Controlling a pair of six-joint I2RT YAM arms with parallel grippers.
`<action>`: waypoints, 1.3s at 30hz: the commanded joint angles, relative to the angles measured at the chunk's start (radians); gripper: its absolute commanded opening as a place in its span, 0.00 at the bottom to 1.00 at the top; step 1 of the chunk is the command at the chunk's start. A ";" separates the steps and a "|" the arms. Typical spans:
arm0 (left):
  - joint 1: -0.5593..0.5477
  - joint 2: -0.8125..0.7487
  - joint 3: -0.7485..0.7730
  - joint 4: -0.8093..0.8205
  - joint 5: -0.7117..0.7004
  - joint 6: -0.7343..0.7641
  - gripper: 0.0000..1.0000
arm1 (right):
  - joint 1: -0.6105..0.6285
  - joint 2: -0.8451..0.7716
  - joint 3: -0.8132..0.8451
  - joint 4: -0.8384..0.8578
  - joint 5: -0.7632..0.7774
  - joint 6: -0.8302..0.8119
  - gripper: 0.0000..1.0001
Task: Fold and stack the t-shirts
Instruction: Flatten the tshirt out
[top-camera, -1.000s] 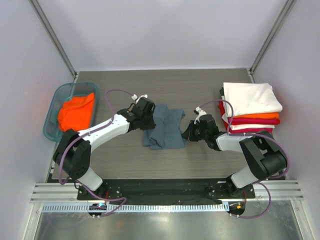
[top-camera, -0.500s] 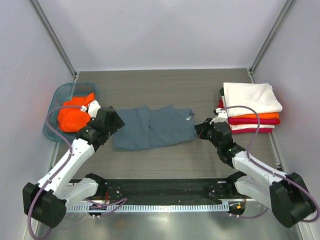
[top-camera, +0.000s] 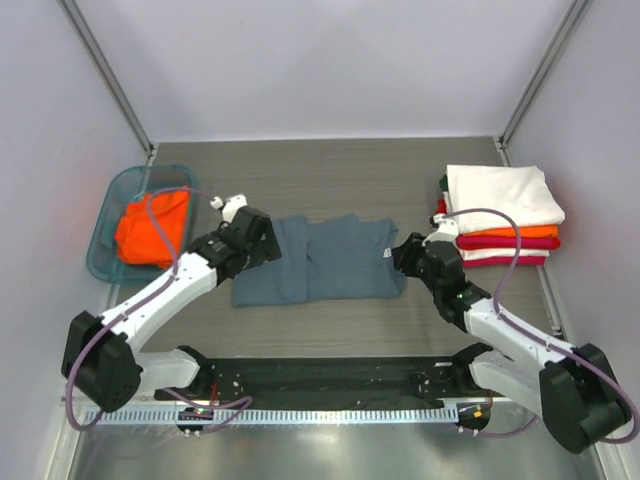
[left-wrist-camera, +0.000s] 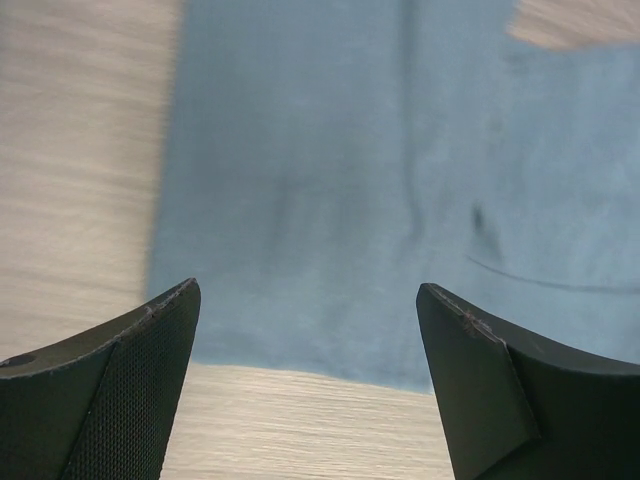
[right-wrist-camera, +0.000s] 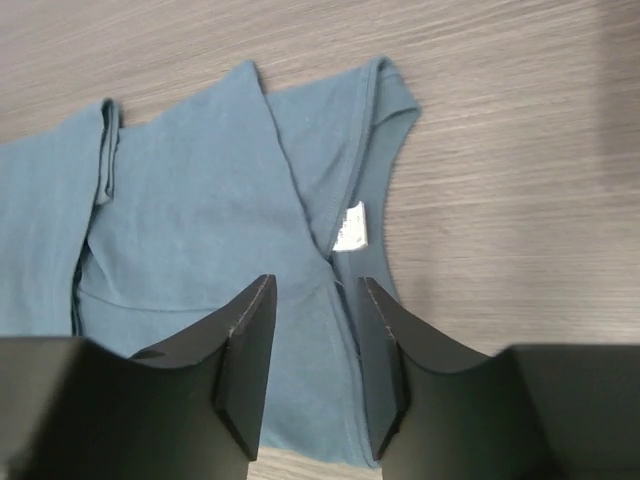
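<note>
T-shirt (top-camera: 320, 262) lengthwise left-right, neck (top-camera: 388, 243) rightward

Matt blue-grey cloth shirt (top-camera: 325, 262), wood-grain table (top-camera: 350, 170)

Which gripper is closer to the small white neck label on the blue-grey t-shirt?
The right gripper: it is right beside the neck label. The left gripper is over the opposite end of the blue-grey t-shirt.
</note>
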 joint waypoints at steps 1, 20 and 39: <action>-0.064 0.088 0.095 0.038 -0.005 0.059 0.89 | 0.001 0.114 0.174 -0.051 -0.047 -0.018 0.43; -0.055 0.386 0.364 -0.006 -0.031 0.096 1.00 | -0.012 0.807 0.836 -0.222 -0.179 -0.046 0.53; -0.058 0.532 0.441 0.050 0.053 0.190 0.89 | -0.016 1.124 1.081 -0.322 -0.237 -0.050 0.45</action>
